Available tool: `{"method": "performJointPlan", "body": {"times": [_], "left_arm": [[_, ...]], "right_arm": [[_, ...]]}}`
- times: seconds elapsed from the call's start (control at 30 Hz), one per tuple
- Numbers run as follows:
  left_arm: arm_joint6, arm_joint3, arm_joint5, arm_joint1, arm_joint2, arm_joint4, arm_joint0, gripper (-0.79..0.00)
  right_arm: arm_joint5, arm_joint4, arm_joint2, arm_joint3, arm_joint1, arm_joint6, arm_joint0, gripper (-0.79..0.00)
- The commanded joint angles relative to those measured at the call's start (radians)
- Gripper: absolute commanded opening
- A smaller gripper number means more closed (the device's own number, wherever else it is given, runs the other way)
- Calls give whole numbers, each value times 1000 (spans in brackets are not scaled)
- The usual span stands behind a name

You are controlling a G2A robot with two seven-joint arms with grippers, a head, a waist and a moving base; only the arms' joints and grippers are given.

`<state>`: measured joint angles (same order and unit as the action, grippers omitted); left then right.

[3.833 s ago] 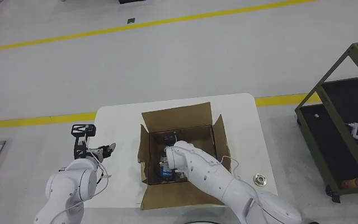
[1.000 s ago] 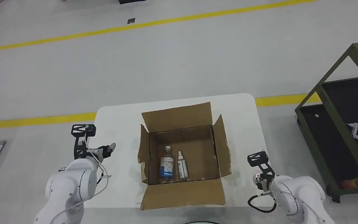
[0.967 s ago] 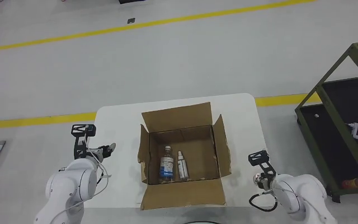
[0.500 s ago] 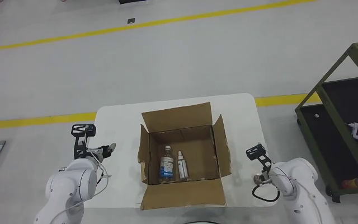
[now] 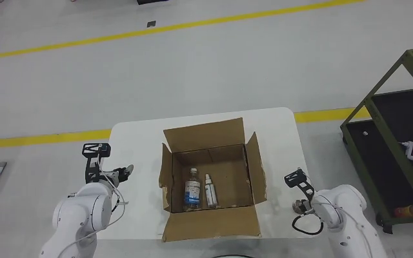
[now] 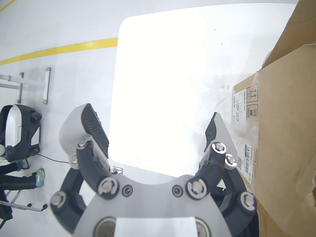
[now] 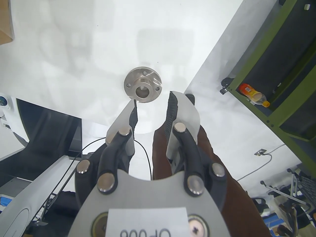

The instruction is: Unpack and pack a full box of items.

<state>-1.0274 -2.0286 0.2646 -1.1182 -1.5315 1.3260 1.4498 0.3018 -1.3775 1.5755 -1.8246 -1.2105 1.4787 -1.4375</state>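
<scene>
Both claws are released and empty. Left gripper (image 6: 155, 124) hovers over the bare table (image 6: 172, 75) beside the box (image 6: 284, 124) wall. Inside the box lie a large bottle (image 5: 192, 189) and a small bottle (image 5: 210, 189). Right gripper (image 7: 151, 109) points down at the table, with the metal flange (image 7: 143, 88) lying just beyond its tips.

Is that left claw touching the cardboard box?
Apart. The top view shows bare table between the left claw and the cardboard box.

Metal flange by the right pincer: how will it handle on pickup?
The metal flange looks solid, machined: probably rigid and heavy for its size. Its shiny faces may slip. Lying flat on the table, it likely won't roll.
</scene>
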Motion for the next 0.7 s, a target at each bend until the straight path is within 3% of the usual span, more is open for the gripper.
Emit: {"method": "performJointPlan", "body": {"times": [0.0, 0.67], "left_arm": [[0, 0, 0, 0, 0, 0, 0, 0], [0, 0, 0, 0, 0, 0, 0, 0]], "right_arm": [[3, 15, 3, 10, 1, -21, -2, -486], [17, 42, -8, 86, 16, -79, 1, -502]]}}
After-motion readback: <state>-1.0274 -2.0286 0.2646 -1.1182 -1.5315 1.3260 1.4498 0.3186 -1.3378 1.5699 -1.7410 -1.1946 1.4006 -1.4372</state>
